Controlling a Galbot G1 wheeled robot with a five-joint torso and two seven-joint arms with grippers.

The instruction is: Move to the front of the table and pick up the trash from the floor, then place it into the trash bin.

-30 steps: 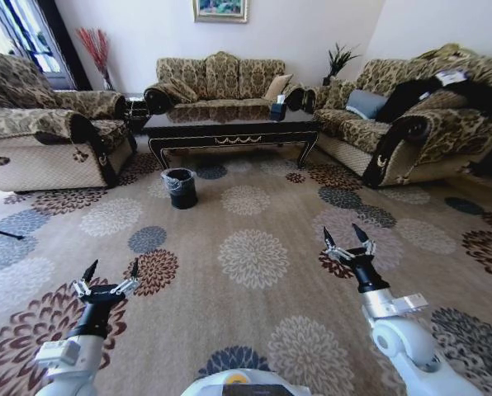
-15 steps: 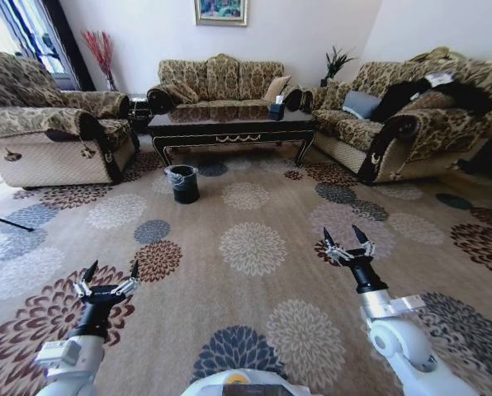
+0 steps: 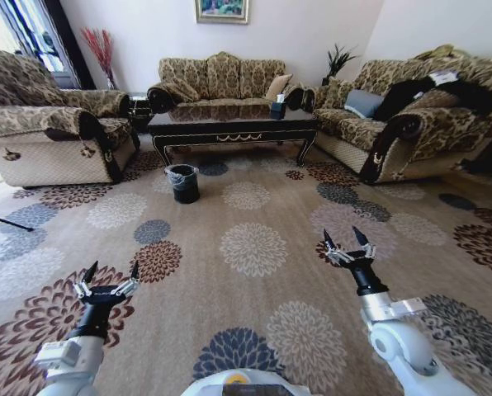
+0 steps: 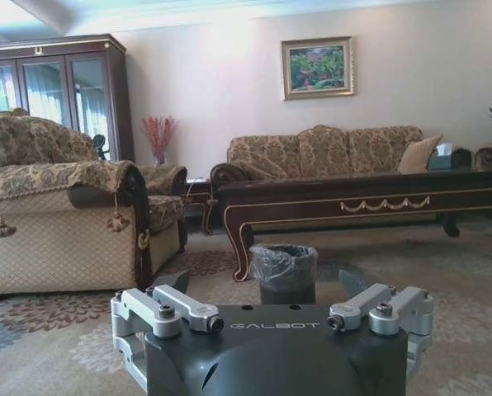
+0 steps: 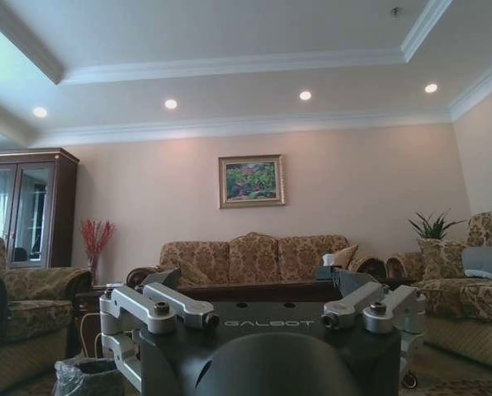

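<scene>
— Any writing you can read?
— One word, "GALBOT", in pale letters on the dark body of the left gripper [image 4: 272, 285], near its front edge.
— Elsewhere?
— The same word, "GALBOT", on the right gripper [image 5: 261, 285], again centred between the finger mounts.

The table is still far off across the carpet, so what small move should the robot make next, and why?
Probably drive forward a bit toward the table. It and the trash bin sit well beyond both arms, and the left claw and right claw hover open and empty over bare floor with no trash within reach.
</scene>
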